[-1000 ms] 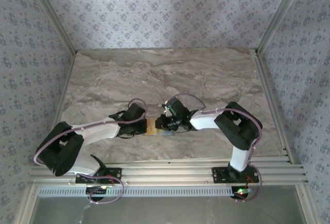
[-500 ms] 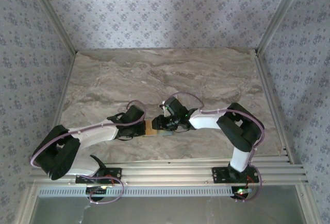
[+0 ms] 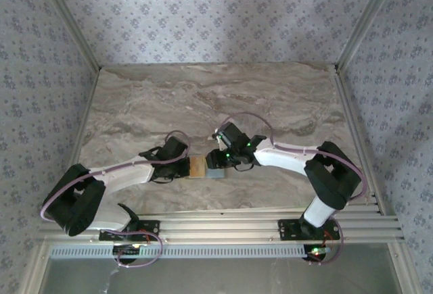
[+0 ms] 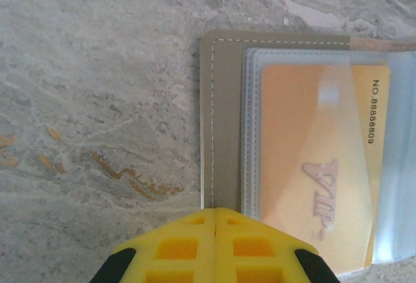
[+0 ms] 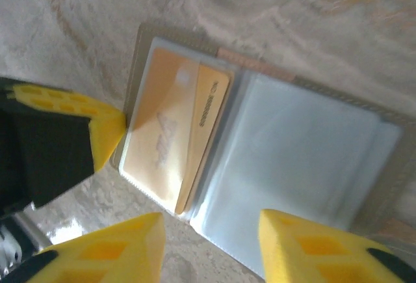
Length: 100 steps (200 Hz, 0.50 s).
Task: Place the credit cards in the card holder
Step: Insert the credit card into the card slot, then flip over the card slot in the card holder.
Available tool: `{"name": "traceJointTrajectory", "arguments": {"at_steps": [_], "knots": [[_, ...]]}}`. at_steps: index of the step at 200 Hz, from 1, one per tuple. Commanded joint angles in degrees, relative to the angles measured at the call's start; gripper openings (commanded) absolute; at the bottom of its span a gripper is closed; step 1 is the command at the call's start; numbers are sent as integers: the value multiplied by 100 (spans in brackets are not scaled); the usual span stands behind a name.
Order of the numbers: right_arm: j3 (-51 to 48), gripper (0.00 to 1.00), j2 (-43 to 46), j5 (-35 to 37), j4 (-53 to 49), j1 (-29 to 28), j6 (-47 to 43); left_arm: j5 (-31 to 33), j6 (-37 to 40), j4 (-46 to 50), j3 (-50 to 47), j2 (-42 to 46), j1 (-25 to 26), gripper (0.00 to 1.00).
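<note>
Nearing completion: one orange credit card [image 4: 312, 166] sits in the clear sleeve on one half of the open card holder [image 4: 221, 120]. The holder lies flat on the marble table [image 4: 97, 101], between the two arms. The card's numbered edge may poke past the sleeve mouth, can't tell. Left gripper [image 4: 214, 247] has its fingers together, tip at the holder's edge, likely pinning it. Right gripper [image 5: 211, 244] hangs over the holder, jaws apart, holding nothing. The other sleeve looks empty. Probably left: seat the card fully; whether more cards remain, can't tell.
</note>
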<state>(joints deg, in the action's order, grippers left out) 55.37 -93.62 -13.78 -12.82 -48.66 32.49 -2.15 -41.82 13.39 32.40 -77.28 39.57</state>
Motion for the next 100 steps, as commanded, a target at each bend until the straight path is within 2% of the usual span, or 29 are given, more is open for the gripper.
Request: {"name": "traceJointTrajectory", "arguments": {"at_steps": [1,17,44,79,100], "knots": [[434,37,20,893,-861,-72,-685,-248,324,138,-28,-66,-75,4],[694,32,-197,1157,-1063,-100,-877,-303,464,149,-28,-107,-107,4],[881,32,-462,1604,-1171,-218,-966,-308,494,-49,-193,-129,-160,4],[1021,32,-778,1857,-1216,-327,-1016,-278,586,36,-130,-95,-184,5],[1067,37,-914,2014,-1214,-345,-1031,-344,580,-14,-132,-118,-187,5]]}}
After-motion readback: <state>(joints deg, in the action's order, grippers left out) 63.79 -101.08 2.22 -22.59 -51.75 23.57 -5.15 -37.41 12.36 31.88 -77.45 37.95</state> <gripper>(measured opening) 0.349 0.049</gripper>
